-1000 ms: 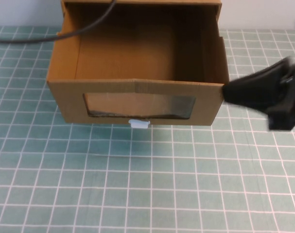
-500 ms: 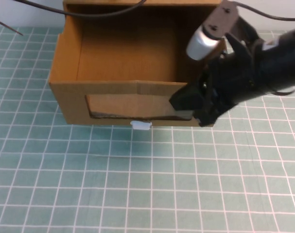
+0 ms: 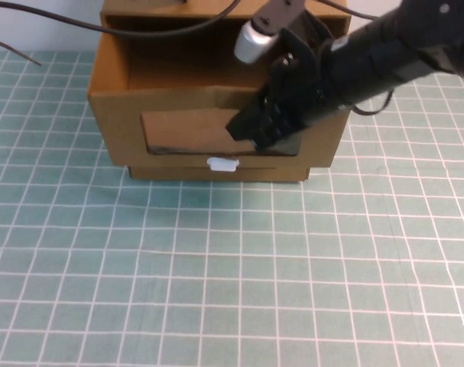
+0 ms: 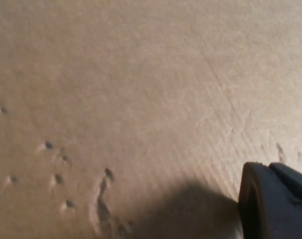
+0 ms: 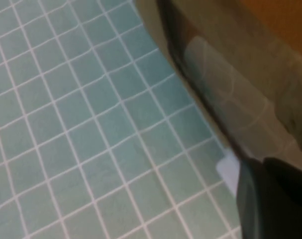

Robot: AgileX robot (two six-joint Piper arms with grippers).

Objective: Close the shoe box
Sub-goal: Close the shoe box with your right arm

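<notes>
1. Since a second ago, the shoe box [image 3: 216, 130] drawer has slid part of the way into its sleeve, pushed by the right gripper [image 3: 254, 131].
2. That gripper presses against the box's front window; its fingers are closed.
3. Left gripper [image 4: 272, 201] sits against bare cardboard; fingers closed.
4. The box stands on the gridded counter [image 3: 216, 267], its white tab [image 3: 222, 164] facing forward.

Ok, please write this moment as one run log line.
step: closing shoe box | right gripper: against box front window, pushing | left gripper: close to cardboard surface | drawer: partly out | white tab: untouched
</notes>
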